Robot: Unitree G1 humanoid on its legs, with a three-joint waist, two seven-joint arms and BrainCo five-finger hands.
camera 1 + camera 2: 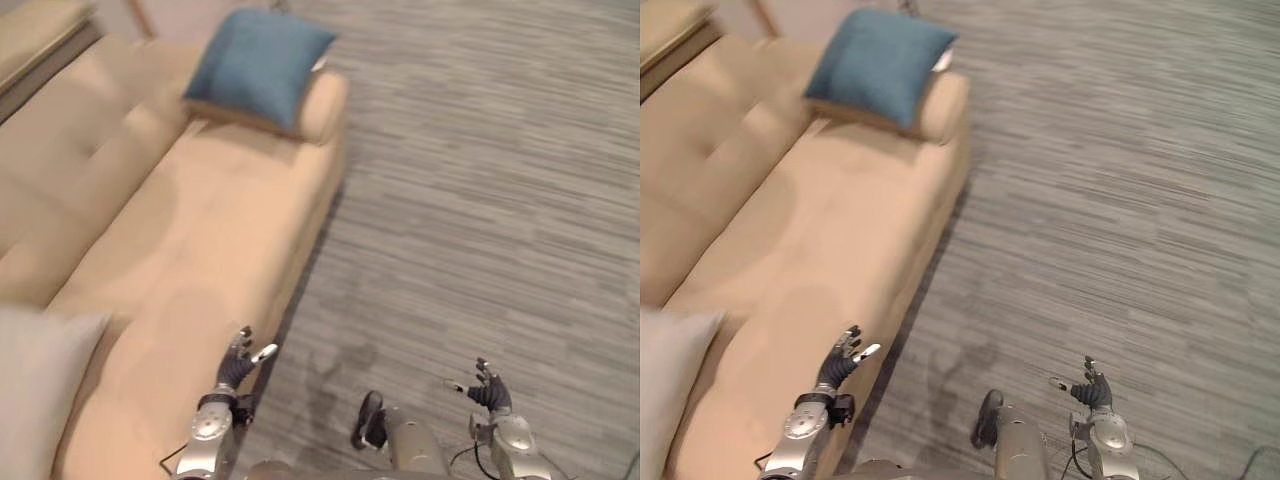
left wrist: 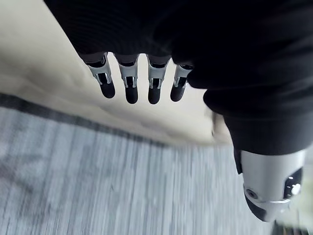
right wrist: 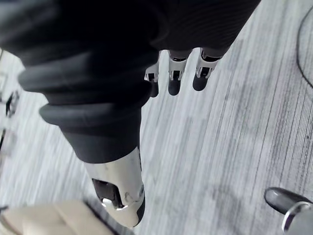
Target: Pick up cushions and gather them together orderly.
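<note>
— Well, where are the cushions to be found?

— A teal-blue cushion [image 1: 258, 65] is propped on the far armrest of the beige sofa [image 1: 190, 240], tilted over the roll of the arm. A pale grey cushion [image 1: 35, 390] is seen at the near end of the sofa. The two are separated by the long bare seat, so nothing is gathered yet.

— And how are the hands held?

— Nothing is held. The left hand [image 1: 238, 362] is raised over the seat's front edge, with its fingers [image 2: 128, 84] extended and loosely spread. The right hand [image 1: 489, 388] is poised over the carpet [image 1: 480, 200], its fingers [image 3: 174, 78] likewise straight and empty. It is judged that both are held free and forward so that either cushion can be reached for next.

— What can be said of materials and shapes?

— Both cushions are square and plump, and they are judged soft enough to be squeezed when gripped. The sofa is smoothly upholstered, with seams pressed into the backrest and a rounded arm. The carpet is grey, short-piled and finely streaked.
</note>
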